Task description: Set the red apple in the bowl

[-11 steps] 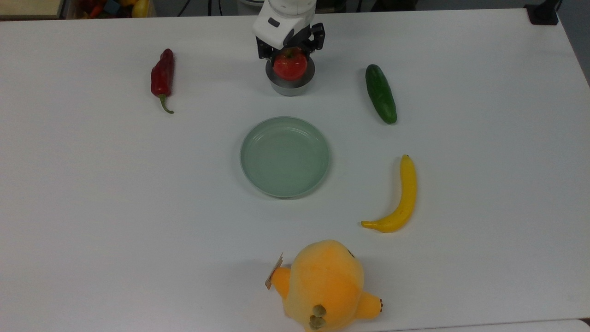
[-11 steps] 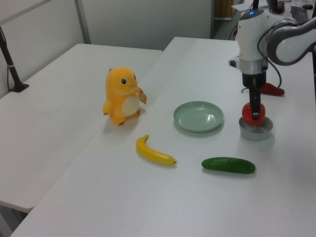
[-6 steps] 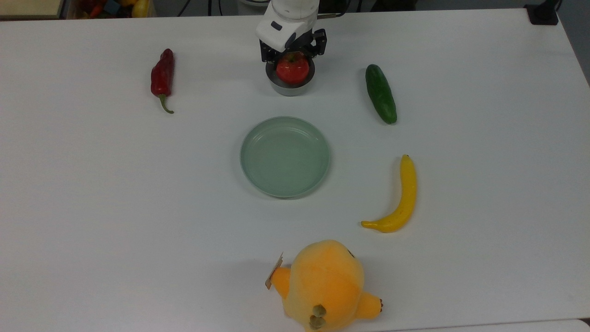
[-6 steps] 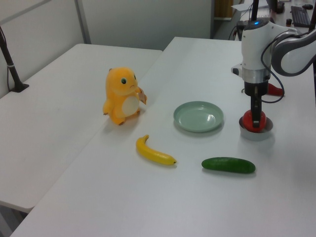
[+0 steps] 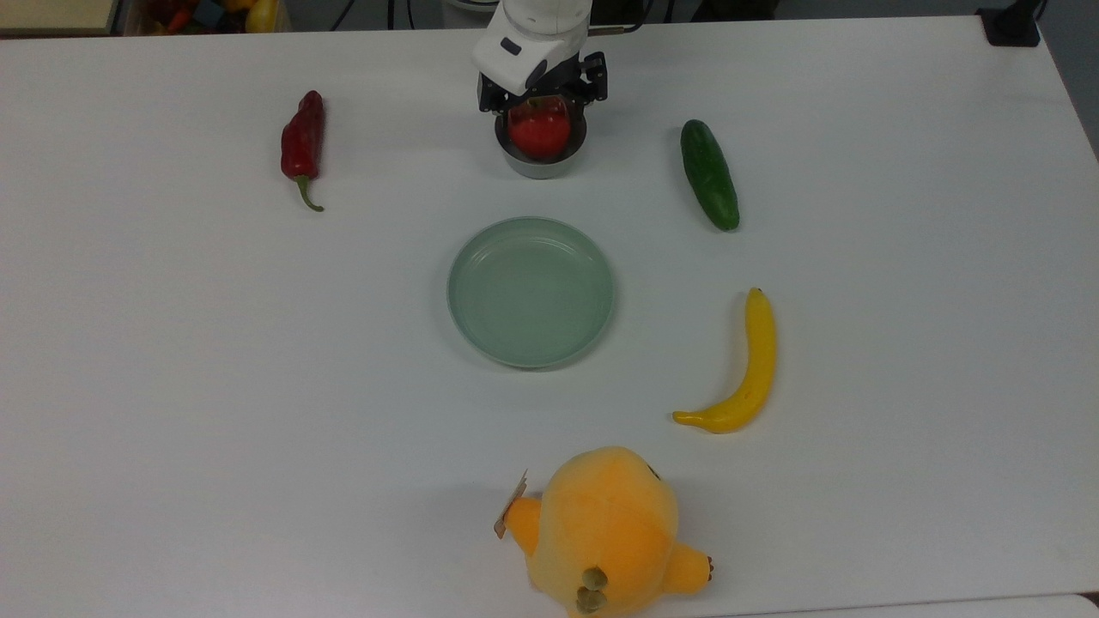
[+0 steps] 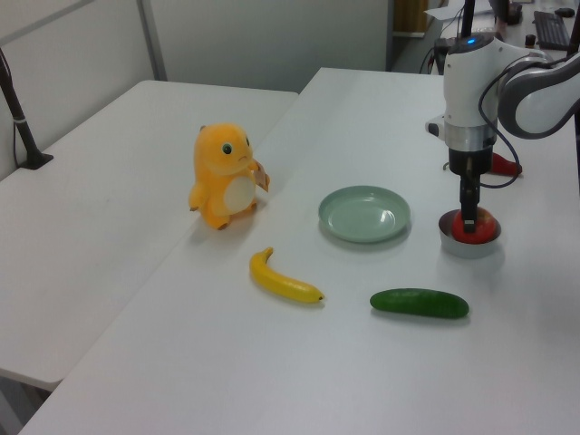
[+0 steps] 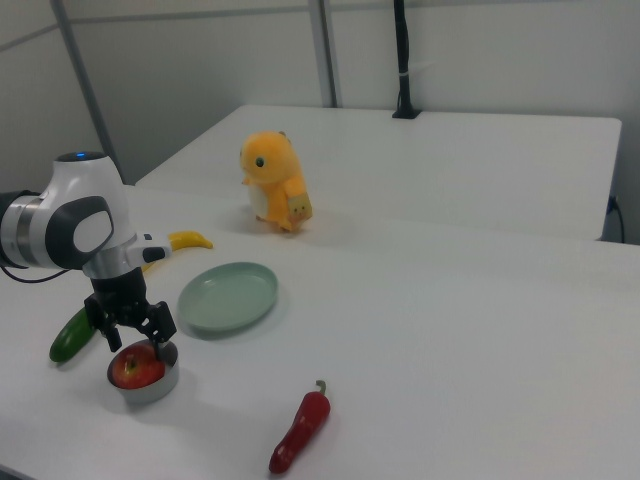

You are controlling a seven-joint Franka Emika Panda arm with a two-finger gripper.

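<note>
The red apple [image 5: 539, 135] sits inside the small grey bowl [image 5: 541, 165] at the far middle of the table in the top view. My gripper [image 5: 539, 107] hangs straight over it, fingers spread to either side of the apple's top and open. In the right view the apple [image 7: 137, 369] rests low in the bowl [image 7: 150, 389] with the gripper [image 7: 135, 340] straddling it. In the left view the gripper [image 6: 468, 220] stands in front of the apple [image 6: 480, 227] in the bowl [image 6: 469, 245].
A pale green plate [image 5: 531, 292] lies mid-table. A red chili pepper [image 5: 302, 142] is on the top view's left and a cucumber [image 5: 709, 174] on its right. A banana [image 5: 747, 369] and an orange plush toy [image 5: 601, 532] lie nearer the front edge.
The apple has gone down from above the rim into the bowl. The gripper came down with it and its fingers have spread apart.
</note>
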